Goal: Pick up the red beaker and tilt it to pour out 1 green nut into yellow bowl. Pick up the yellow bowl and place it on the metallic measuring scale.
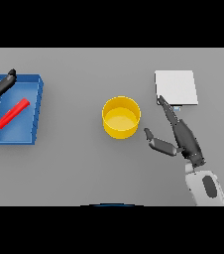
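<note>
Grey counter [74,168], bowl-lifting step — yellow bowl [121,117] upright at centre, right robot hand [182,137] spread just beside it, metallic measuring scale [176,87] beyond; red beaker [13,113] lying in blue tray [34,114] by relaxed left robot hand [0,85] — next: closing on bowl rim.

Even, flat light is falling across the grey table [84,168]; shadows are showing only faintly, and nothing is glaring or blurring.

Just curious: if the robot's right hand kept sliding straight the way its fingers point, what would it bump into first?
Probably the metallic scale: the right hand has straight fingers aiming up-left, tips already at its near-left corner. Height above it is unclear.
</note>
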